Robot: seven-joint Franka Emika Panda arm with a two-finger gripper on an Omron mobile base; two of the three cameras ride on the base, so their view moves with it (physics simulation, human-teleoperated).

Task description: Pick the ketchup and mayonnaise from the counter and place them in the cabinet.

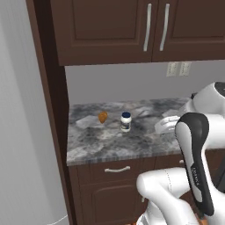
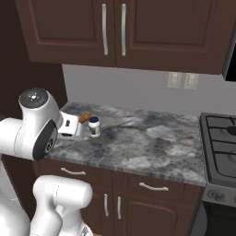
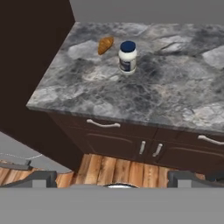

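Observation:
The mayonnaise is a short white jar with a dark blue lid. It stands upright toward the back left of the grey speckled counter, and it also shows in the base views. My gripper is open with nothing between its fingers. It hangs in front of the counter's edge, well short of the jar and facing it. The white hand sits to the right of the jar. The ketchup is out of view. Whether the tall dark brown panel at the counter's left end belongs to the cabinet, I cannot tell.
An orange-brown lump lies just left of the jar. Paired-door wall cupboards hang over the counter. Drawers with silver handles sit below it. A stove bounds the right end, a grey appliance the far left.

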